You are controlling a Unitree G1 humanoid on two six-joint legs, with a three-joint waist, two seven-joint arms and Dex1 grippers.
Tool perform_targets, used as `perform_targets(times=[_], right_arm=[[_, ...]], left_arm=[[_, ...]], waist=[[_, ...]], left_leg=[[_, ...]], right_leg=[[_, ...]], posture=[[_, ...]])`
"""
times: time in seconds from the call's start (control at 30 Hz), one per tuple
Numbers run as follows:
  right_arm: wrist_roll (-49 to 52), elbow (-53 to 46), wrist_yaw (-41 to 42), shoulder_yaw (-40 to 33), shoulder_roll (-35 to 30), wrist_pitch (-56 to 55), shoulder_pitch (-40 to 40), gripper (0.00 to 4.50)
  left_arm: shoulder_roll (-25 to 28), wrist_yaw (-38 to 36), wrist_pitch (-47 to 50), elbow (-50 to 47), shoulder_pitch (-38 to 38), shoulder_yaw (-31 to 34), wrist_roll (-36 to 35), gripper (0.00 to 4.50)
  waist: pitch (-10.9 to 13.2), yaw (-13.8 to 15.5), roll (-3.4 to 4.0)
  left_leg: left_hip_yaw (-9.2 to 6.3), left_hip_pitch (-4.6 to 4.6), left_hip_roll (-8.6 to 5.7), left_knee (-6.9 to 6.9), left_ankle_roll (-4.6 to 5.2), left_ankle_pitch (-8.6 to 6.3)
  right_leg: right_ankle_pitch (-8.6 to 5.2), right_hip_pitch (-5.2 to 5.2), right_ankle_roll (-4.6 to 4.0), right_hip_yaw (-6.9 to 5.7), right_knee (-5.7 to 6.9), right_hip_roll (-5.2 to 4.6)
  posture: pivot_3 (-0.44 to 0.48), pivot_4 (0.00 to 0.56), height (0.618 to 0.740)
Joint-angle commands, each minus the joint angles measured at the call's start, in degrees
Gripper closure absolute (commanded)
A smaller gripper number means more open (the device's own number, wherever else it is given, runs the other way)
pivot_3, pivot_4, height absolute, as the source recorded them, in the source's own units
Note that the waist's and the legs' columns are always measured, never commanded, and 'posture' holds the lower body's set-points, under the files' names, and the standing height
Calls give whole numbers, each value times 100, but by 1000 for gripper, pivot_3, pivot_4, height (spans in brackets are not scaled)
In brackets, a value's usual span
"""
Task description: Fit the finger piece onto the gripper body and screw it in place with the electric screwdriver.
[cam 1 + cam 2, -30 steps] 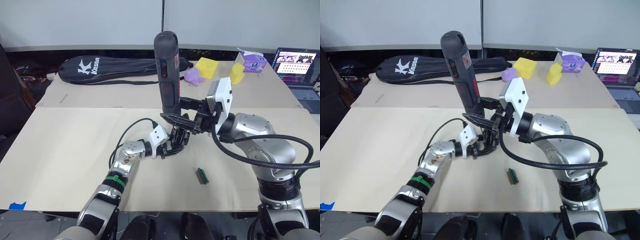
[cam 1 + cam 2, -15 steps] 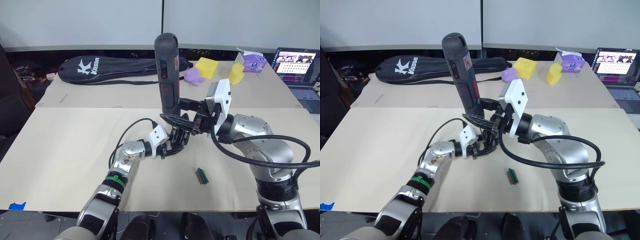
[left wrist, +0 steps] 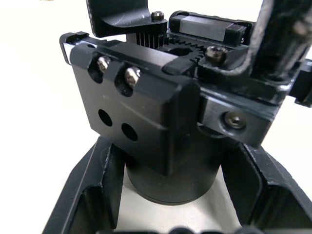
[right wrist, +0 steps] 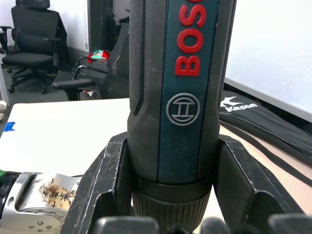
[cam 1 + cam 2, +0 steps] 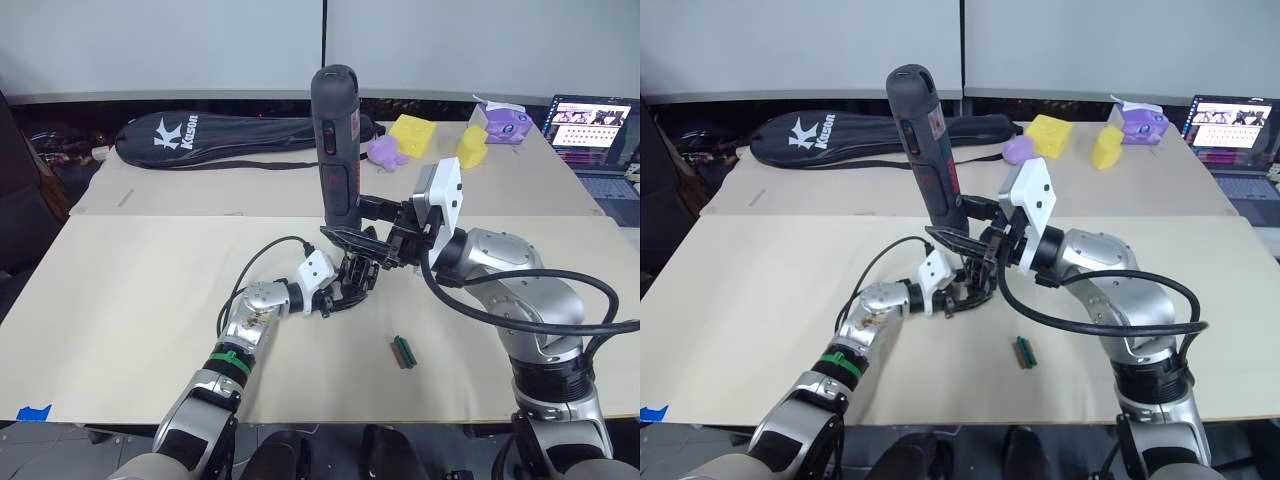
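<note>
we see a wide tan table (image 5: pixel 120 300) with a long black racket bag (image 5: pixel 215 140) lying along its far side, and past it yellow and purple soft toys (image 5: pixel 420 138) and a laptop (image 5: pixel 595 130) at the far right. at the middle of the table, the right claw (image 5: pixel 350 222) is clenched around the lower part of the electric screwdriver (image 5: pixel 337 140), which stands upright, its grey-black body rising well above the arms. directly under it, the left claw (image 5: pixel 340 290) is clenched on the round base of the gripper body (image 3: pixel 161 122), a black block with screws and gear teeth on top, held low over the table. we cannot tell where the finger piece is. a tiny green-and-brown piece (image 5: pixel 402 351) lies on the table near the right arm.
</note>
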Motion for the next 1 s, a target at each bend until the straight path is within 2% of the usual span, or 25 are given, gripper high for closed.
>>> perform_targets(times=[0.03,0.4,0.9,1.0], right_arm=[[127,-198,-15,-206,12,-111,-128,2581],[-8,-79,32,-177,-58,-233,35,2581],[-272,337,-88,43,299,-692,631,2581],[-551,539,27,205,114,-788,774,2581]], left_arm=[[-19,26,12,-146,22,41,-55,2181],[-25,20,-5,-113,-12,27,-55,2181],[12,39,-21,-8,-99,64,-51,2181],[30,23,-43,36,-124,64,-43,2181]], waist=[[0,-6,0],[0,-18,0],[-1,-44,1],[-1,-51,2]], left_leg=[[0,0,0,0,0,0],[-2,0,0,-1,0,0],[-4,3,0,-1,-4,3],[-4,7,0,-1,-4,2]], right_leg=[[0,0,0,0,0,0],[0,0,0,-2,0,0],[0,4,0,-5,2,1],[0,8,0,-5,2,1]], posture=[[0,150,723],[0,150,723],[0,150,723],[0,150,723]])
